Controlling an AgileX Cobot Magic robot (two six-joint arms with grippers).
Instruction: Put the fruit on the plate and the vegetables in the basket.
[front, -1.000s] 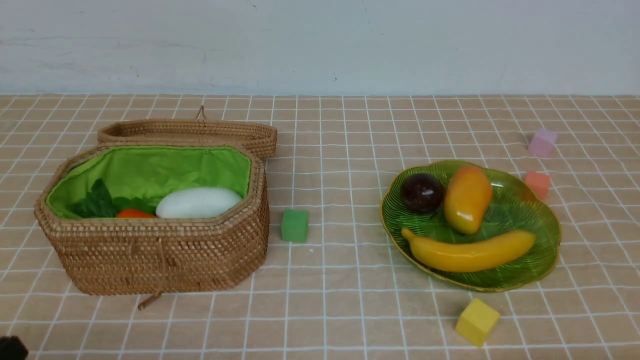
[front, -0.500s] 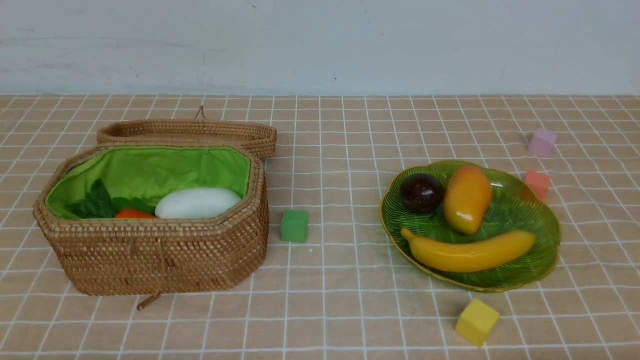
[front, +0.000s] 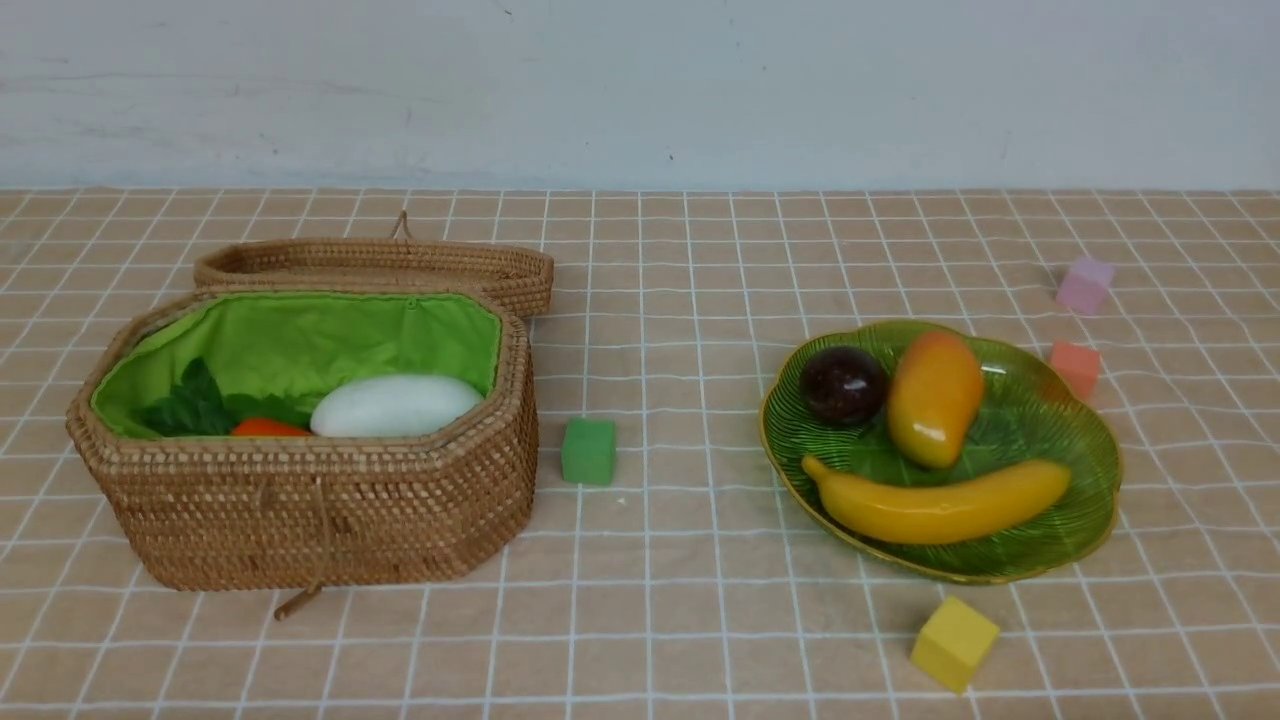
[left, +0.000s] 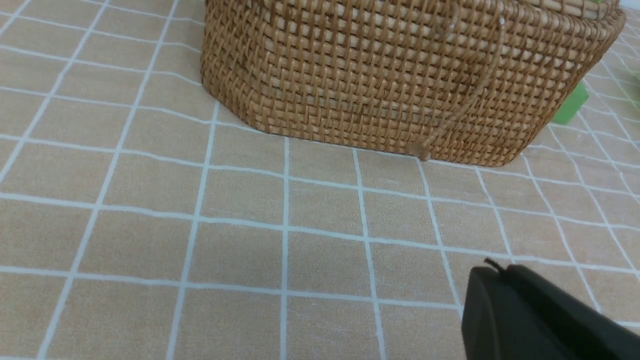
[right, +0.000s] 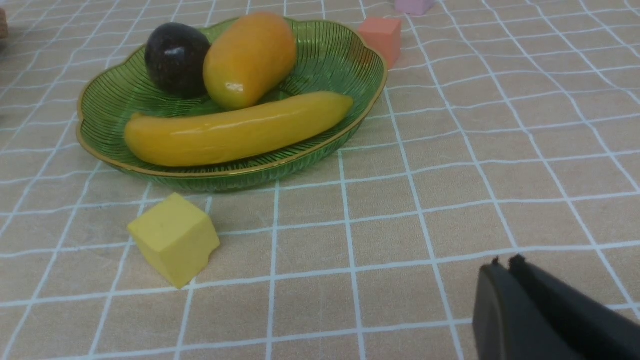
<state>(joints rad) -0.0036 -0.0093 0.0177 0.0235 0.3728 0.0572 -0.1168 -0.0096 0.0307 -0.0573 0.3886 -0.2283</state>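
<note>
The green glass plate (front: 1085, 440) sits at the right with the banana (front: 940, 508), the mango (front: 935, 398) and the mangosteen (front: 843, 384) on it; these also show in the right wrist view, banana (right: 235, 132), mango (right: 248, 59), mangosteen (right: 176, 57). The wicker basket (front: 320, 510) stands open at the left, holding the white radish (front: 395, 405) with green leaves (front: 195, 405) and the carrot (front: 268, 428); the cucumber is hidden. My left gripper (left: 497, 270) is shut and empty, in front of the basket (left: 380, 75). My right gripper (right: 502, 265) is shut and empty, in front of the plate (right: 115, 100).
The basket lid (front: 375, 262) lies open behind it. A green cube (front: 588, 451) sits between basket and plate. A yellow cube (front: 953, 643) lies in front of the plate, a coral cube (front: 1075, 366) and a pink cube (front: 1085, 284) behind it. No arm shows in the front view.
A dark gripper tip at the bottom left corner of the front view has withdrawn out of sight. The basket has not moved. The fruit and cubes have not moved.
</note>
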